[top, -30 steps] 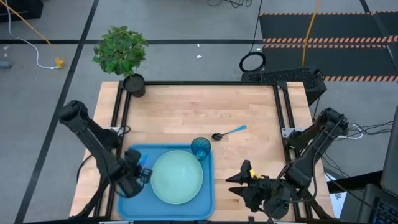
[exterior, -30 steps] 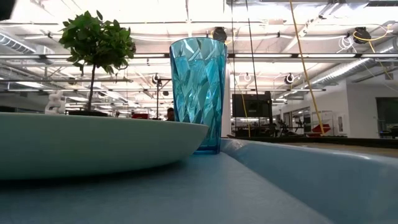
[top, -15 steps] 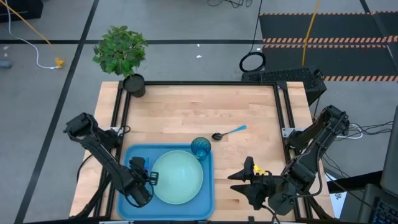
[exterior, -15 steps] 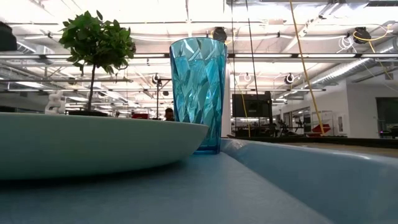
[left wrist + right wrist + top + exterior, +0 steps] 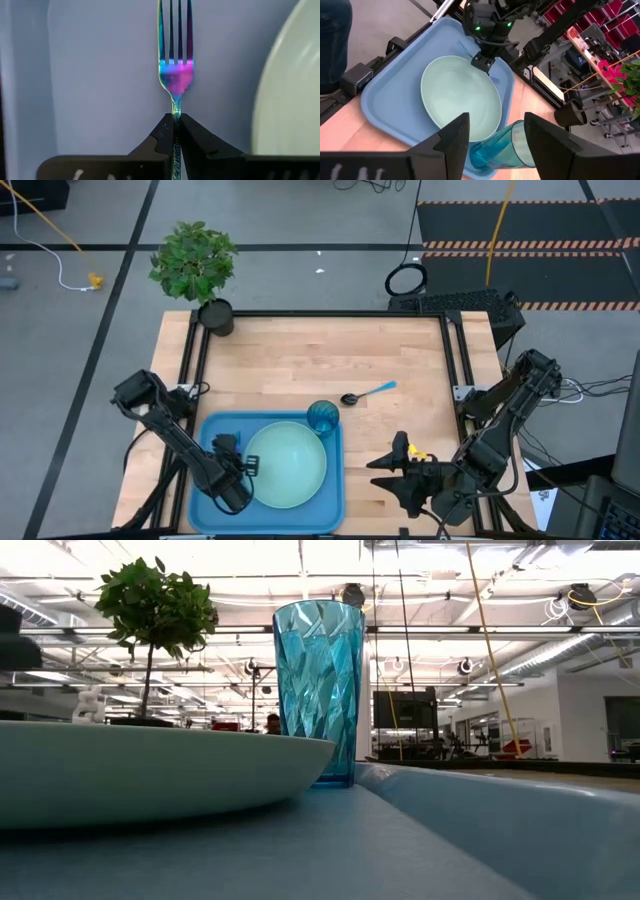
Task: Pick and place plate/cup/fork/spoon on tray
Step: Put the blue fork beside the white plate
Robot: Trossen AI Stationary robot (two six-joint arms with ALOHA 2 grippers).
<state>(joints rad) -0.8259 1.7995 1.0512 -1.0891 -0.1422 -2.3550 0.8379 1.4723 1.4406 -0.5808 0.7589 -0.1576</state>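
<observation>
Left gripper [image 5: 243,467] clamps the fork [image 5: 175,70] low over the tray [image 5: 212,432], at the lower left of the high view.
Since half a second ago it has edged slightly right, up against the plate [image 5: 286,465] edge; the fork handle is hidden between its closed fingers. The cup [image 5: 322,417] stands on the tray's upper right corner, the spoon [image 5: 366,393] lies right of it on the wood, and the right gripper [image 5: 380,473] waits open at lower right, empty.

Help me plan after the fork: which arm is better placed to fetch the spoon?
Right, probably. The right gripper is open and empty, nearer the spoon on the bare table. The left gripper is shut on the fork over the tray.
</observation>
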